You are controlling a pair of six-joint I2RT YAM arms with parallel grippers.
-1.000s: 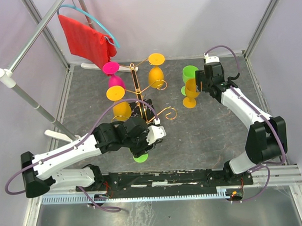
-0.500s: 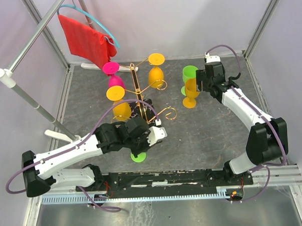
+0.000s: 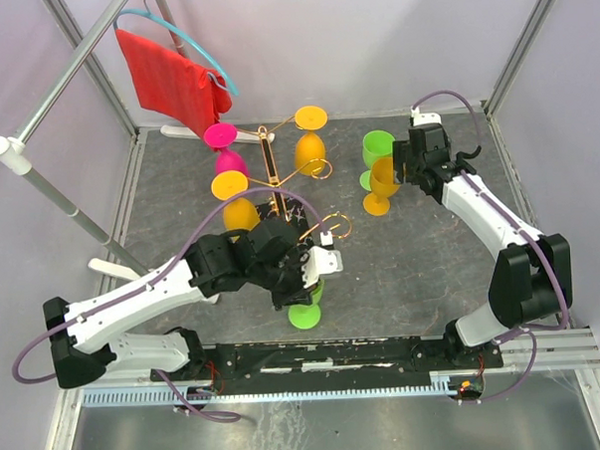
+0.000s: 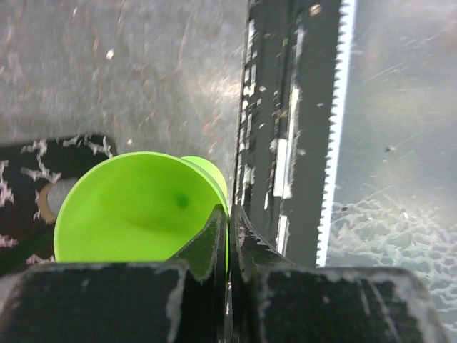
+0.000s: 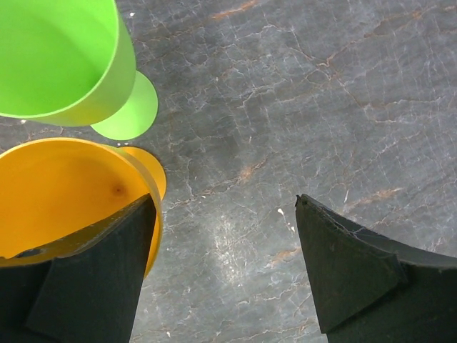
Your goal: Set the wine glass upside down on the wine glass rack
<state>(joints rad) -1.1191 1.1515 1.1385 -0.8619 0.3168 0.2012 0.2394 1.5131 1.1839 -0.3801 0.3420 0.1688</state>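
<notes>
At the near middle of the bench [image 3: 421,269], just in front of the wine glass rack [image 3: 269,172], I see the left jaws pinched shut on the rim of a green wine glass [image 3: 305,314], its round foot toward the arm bases and its bowl near the rack's black marbled base. Far right, the right jaws stand wide apart and grip nothing, one finger at the rim of an upright orange glass [image 3: 382,187], the other over bare bench, with a second green glass [image 3: 377,145] just behind. A pink glass [image 3: 224,139] hangs foot-up on the rack.
</notes>
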